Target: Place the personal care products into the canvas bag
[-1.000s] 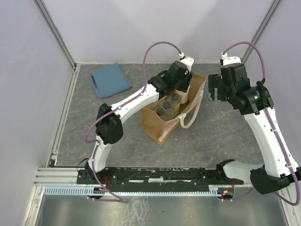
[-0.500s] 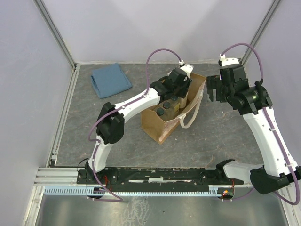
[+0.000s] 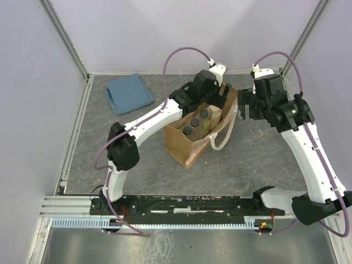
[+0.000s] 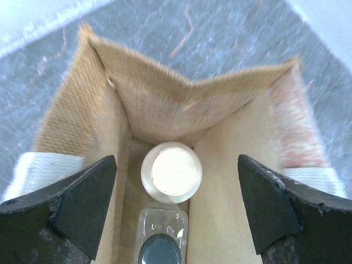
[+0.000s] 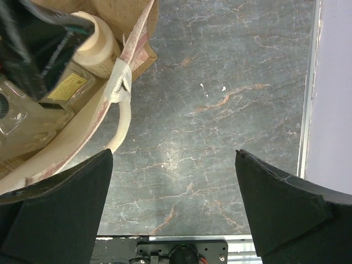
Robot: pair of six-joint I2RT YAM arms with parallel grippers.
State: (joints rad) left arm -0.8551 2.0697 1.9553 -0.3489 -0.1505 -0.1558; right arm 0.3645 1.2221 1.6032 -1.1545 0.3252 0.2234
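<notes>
The left gripper [image 4: 176, 160] hangs with its jaws spread wide and empty, directly above the cream round bottle [image 4: 171, 169]. That bottle stands in the end of the canvas bag [image 4: 165, 99], against a dark-capped clear square bottle [image 4: 160, 242]. The right gripper [image 5: 173, 165], also spread and empty, hovers over the table [image 5: 220, 110] beside the bag's handle [image 5: 124, 118]; the writing on a bottle's yellow label [image 5: 66, 87] is too small to read.

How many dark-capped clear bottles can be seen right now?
3, all in a row inside the canvas bag: near bottle, middle bottle, far bottle beside the cream bottle. None seems hidden.
</notes>
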